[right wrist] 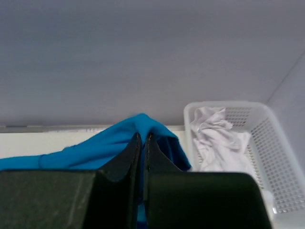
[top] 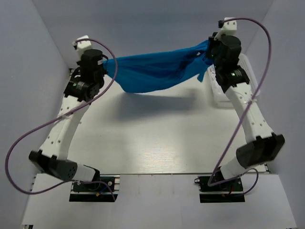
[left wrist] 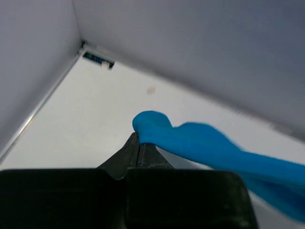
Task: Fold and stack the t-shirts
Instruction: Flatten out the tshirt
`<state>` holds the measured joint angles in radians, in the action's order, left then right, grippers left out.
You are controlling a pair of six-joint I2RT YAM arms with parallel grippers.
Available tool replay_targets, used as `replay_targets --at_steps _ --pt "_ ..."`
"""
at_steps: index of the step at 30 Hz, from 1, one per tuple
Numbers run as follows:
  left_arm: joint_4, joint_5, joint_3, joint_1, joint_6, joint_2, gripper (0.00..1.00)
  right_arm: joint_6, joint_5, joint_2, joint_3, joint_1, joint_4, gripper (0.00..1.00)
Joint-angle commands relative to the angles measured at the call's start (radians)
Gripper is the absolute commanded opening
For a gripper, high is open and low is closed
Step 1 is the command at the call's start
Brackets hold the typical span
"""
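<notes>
Top view: bright blue cotton t-shirt slung in air between left claw and right claw, its middle sagging below both, apparently clear of white table. Risk: arms spreading wider could tear a corner free.

Left wrist: left claw pinched shut on shirt corner, small bunch past tips. Thin hold, likeliest slip point.

Right wrist: right claw clamped on shirt edge. White perforated plastic basket holding crumpled white garment sits right of tips. Swinging that way could snag shirt.

The top view looks down from high at the near edge onto the tabletop; each wrist view sits close behind its jaws, facing the far wall; all three share the blue t-shirt.
</notes>
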<state>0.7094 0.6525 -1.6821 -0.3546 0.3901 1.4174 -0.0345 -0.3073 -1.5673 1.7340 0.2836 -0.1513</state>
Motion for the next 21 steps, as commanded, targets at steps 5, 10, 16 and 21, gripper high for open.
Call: replay_targets --at_steps 5,10,16,21 --pt "-0.151 0.101 -0.074 0.008 -0.108 -0.224 0.0 0.119 -0.113 0.338 -0.154 -0.006 0.088 0.0" --pt "-0.159 0.061 -0.083 0.008 -0.143 -0.356 0.0 0.093 -0.078 0.571 -0.269 -0.011 0.073 0.0" --pt "-0.149 -0.1 -0.028 -0.001 -0.125 -0.491 0.0 -0.047 0.092 0.745 -0.372 -0.006 -0.024 0.0" --pt "-0.105 -0.139 0.005 -0.001 -0.083 -0.477 0.0 -0.114 0.174 0.797 -0.447 -0.006 -0.059 0.0"
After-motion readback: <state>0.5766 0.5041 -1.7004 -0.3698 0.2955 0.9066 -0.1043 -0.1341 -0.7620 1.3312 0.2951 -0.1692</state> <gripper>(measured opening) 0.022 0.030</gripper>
